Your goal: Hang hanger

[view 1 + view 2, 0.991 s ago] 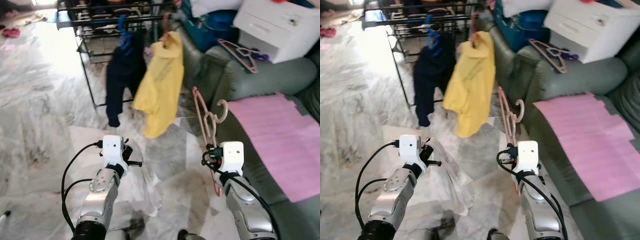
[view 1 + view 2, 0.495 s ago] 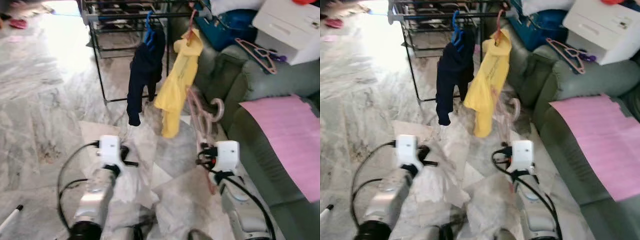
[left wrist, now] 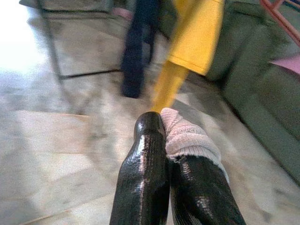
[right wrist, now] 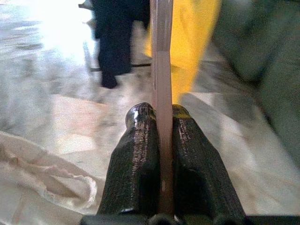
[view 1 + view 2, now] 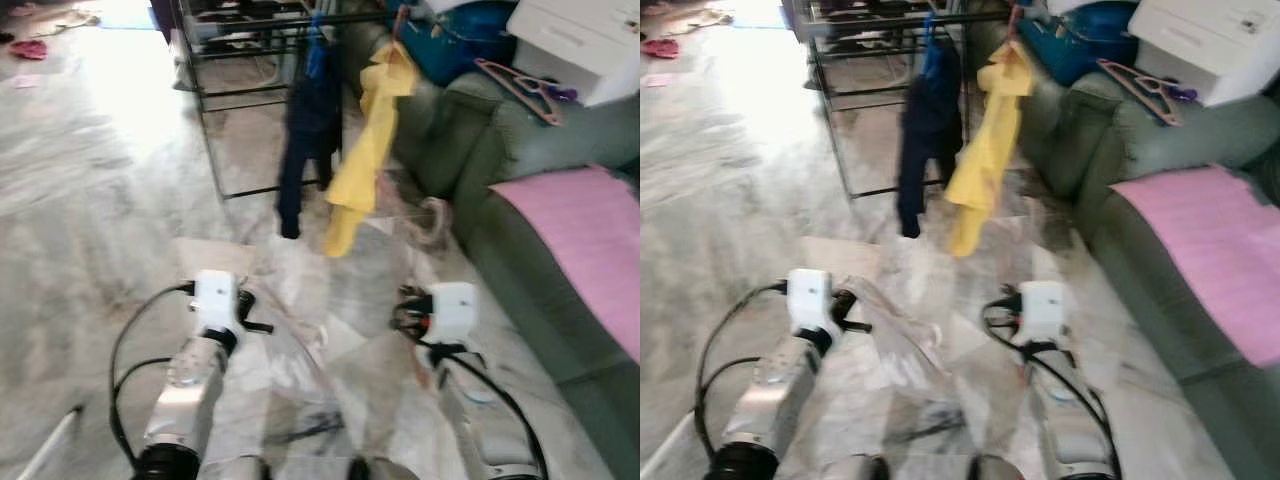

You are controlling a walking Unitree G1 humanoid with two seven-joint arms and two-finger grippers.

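— What does the right pincer [image 4: 159, 140] have hold of?

— Its two black fingers are clamped on a flat pink bar of the hanger [image 4: 161, 51]; the bar runs up between them and out toward the hanging clothes; in the head views the hanger is blurred, its curved hook [image 5: 436, 218] showing above the right wrist, near the green sofa [image 5: 520, 190].

— And the left pincer [image 3: 164, 136]?

— Pressed together on a piece of whitish cloth [image 3: 187, 138], which bulges out beside one fingertip; from the head views a pale, thin garment [image 5: 895, 345] trails from that pincer down over the marble floor [image 5: 90, 180] between the two arms.

— What lies beyond them?

— A dark metal drying rack [image 5: 215, 90] stands ahead; a navy garment [image 5: 305, 130] and a yellow garment [image 5: 365, 160] hang from it side by side; to the right, a pink sheet [image 5: 590, 240] covers the sofa seat, another pink hanger [image 5: 520, 85] rests on the sofa's arm, and a white box [image 5: 575, 40] sits above that.
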